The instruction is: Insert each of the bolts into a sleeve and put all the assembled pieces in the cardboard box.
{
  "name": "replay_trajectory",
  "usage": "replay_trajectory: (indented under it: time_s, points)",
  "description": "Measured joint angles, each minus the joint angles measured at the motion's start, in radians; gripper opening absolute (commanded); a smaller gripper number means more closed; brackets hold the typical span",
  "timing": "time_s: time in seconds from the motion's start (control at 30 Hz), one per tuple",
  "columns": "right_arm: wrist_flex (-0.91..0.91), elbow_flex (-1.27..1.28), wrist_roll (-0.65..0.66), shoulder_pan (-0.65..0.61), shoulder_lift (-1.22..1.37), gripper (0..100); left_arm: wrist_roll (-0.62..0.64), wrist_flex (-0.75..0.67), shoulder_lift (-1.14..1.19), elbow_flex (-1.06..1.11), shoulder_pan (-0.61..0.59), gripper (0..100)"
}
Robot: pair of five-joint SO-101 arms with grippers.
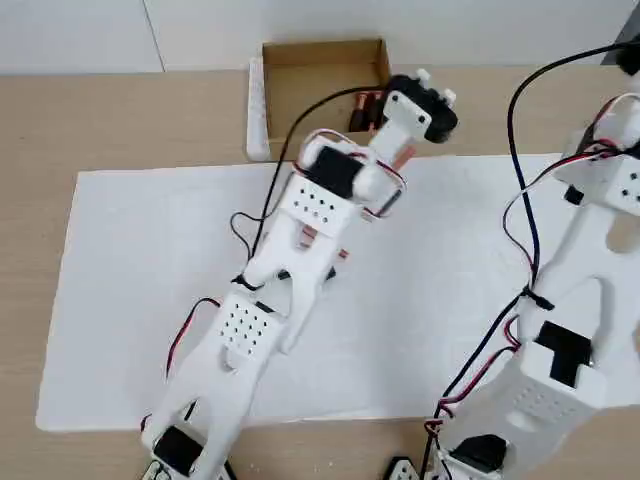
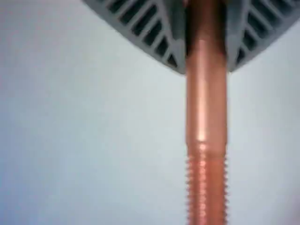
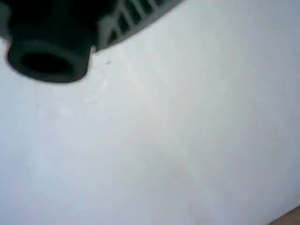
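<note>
Your cardboard box sits at the far edge of the counter, just behind the far edge of the white paper. Copper and dark pieces lie inside it against the right wall, too small to tell apart. Your left arm stretches from the counter's near edge up to the box's near right corner. The left jaws are pinching a copper bolt by its smooth shank, with the threaded end pointing away over the paper. Your right arm stands at the counter's right edge. The right jaws pinch a black sleeve, its open end showing, held above the paper close to where a sliver of bare counter begins.
</note>
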Motion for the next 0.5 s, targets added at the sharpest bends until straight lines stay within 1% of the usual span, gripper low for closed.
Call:
replay_trajectory:
  time_s: [0.1,0.17,0.37,0.5]
  points:
    - [0.000,0.000,0.000,0.000,0.000,0.4,-0.098,0.000,-0.020,-0.002,-0.049,1]
    - [0.000,0.000,0.000,0.002,0.000,0.4,-0.129,0.000,-0.054,0.000,-0.081,1]
    - [0.000,0.000,0.000,0.002,0.000,0.4,-0.141,0.000,-0.249,0.026,-0.135,0]
    - [0.000,0.000,0.000,0.002,0.000,0.4,-0.109,0.000,-0.443,0.195,-0.133,0]
